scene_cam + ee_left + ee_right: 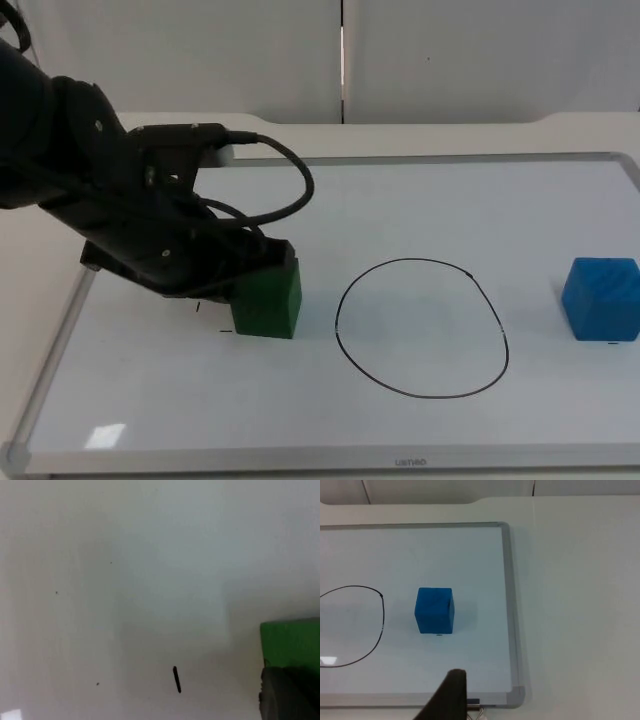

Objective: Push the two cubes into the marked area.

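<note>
Nearest me runs the grey frame of the whiteboard, which lies on the white surface and carries everything else. On it I count two cubes and one drawn ring. The black ring sits mid-board, an uneven oval with nothing inside it. The green cube stands at its 9 o'clock, just outside the line, and nothing lies between cube and ring. My left tool is pressed against that cube from the cube's 10 o'clock side, the arm's black bulk trailing off behind it; whether this tool is apart or together I cannot tell. In the left wrist view the green cube shows just beyond a dark fingertip, with one short black pen mark on the bare board beside it. The blue cube stands at the ring's 3 o'clock, well apart from the line, close to the board's right frame, and again nothing blocks the way. My right tool hangs near the board's frame with the blue cube ahead of it at 12 o'clock, not touching; its state I cannot tell either. Farthest off stands the grey partition wall.
</note>
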`<state>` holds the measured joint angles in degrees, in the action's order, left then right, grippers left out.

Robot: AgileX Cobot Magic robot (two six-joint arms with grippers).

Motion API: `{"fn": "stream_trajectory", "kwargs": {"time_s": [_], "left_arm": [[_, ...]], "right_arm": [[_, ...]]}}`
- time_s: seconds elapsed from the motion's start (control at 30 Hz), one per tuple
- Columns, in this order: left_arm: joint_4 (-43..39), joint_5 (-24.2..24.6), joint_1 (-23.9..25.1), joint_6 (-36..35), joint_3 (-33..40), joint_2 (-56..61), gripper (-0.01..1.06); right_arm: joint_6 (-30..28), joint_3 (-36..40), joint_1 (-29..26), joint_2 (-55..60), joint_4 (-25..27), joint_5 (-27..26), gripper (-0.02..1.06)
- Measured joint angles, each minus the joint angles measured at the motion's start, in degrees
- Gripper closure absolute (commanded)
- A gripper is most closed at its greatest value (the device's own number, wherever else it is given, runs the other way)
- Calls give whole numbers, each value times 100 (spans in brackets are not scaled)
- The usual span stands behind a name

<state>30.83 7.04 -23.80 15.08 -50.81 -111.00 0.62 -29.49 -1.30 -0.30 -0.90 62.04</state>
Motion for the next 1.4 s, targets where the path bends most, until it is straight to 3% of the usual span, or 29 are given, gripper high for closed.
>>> {"fn": "stream_trajectory", "kwargs": {"time_s": [0.4, 1.4], "left_arm": [[139, -13, -12, 0, -10, -103, 105], [514, 4, -735, 2, -245, -184, 105]], "right_arm": [[0, 0, 0, 0, 14, 0, 0], [0, 0, 0, 0, 27, 0, 0]]}}
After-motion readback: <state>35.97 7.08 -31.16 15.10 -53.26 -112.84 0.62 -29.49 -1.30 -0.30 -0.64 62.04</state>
